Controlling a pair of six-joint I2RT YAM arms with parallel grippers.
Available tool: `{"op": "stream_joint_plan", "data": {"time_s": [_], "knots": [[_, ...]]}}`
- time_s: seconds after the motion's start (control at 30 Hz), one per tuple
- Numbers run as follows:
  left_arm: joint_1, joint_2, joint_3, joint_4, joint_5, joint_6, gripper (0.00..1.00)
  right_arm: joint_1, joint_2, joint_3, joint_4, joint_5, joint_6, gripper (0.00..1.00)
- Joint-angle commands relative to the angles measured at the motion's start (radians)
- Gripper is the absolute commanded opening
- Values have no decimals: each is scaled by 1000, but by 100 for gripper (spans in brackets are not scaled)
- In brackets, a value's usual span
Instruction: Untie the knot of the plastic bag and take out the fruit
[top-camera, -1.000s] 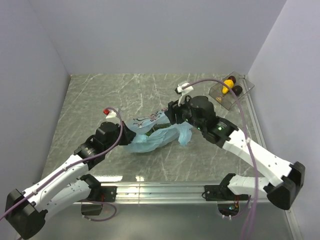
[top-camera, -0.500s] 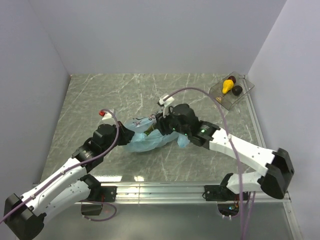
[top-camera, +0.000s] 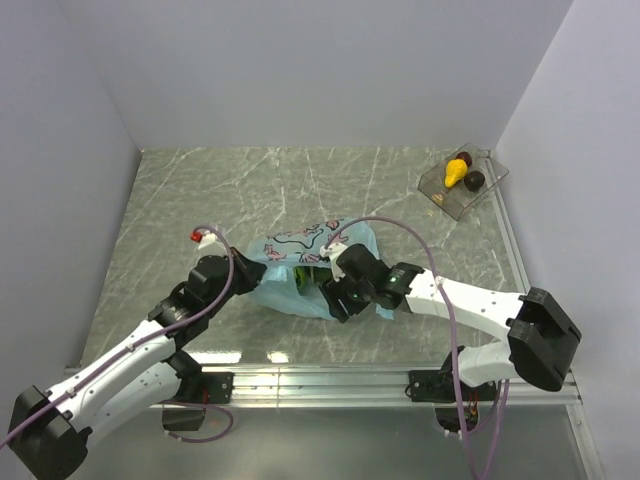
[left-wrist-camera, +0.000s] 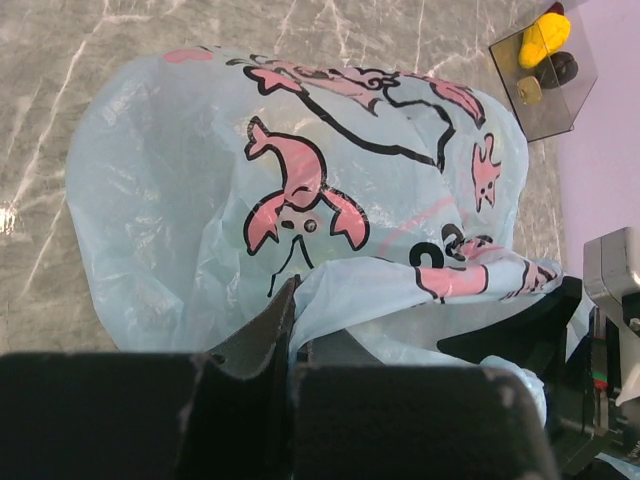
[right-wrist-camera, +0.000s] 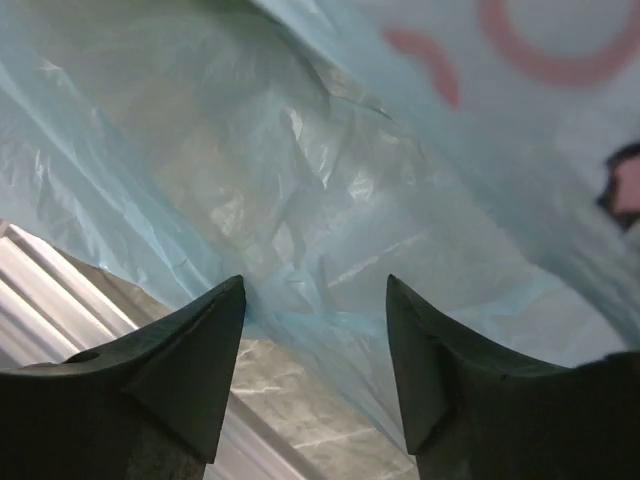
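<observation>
Top external view: a thin, translucent light-blue plastic bag (top-camera: 300, 243) with pink cartoon prints is seen mid-way across the grey marbled bench (top-camera: 190, 190), towards its near edge. The left hand (top-camera: 248, 272) is clamped shut on the bag's plastic. The right hand (top-camera: 335, 293) is spread open against the bag, and nothing is gripped by it.

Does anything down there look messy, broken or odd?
Nothing looks spilled or broken. The plastic bag lies crumpled and lopsided, but only because the left gripper is pinching its film and the right one is pushing into its mouth. The right gripper is open, facing the bag.
</observation>
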Motion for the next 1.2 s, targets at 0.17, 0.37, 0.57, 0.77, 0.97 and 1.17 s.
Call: {"op": "stream_joint_plan", "data": {"time_s": [0.17,0.37,0.57,0.77,0.97,1.17], "knots": [[6,-12,3,99,41,69,1,-24,-66,146,11,91,29,79],[6,-37,-9,82,73,109,1,-179,12,200,111,149,81,77],[6,-68,-30,79,90,114,1,-354,39,188,200,191,189,79],[6,-58,-32,129,114,125,1,-218,-18,214,195,211,63,80],[6,-9,-20,188,130,128,1,-30,-81,166,241,228,-63,76],[6,6,-6,220,85,106,1,2,8,171,283,175,-95,69]]}}
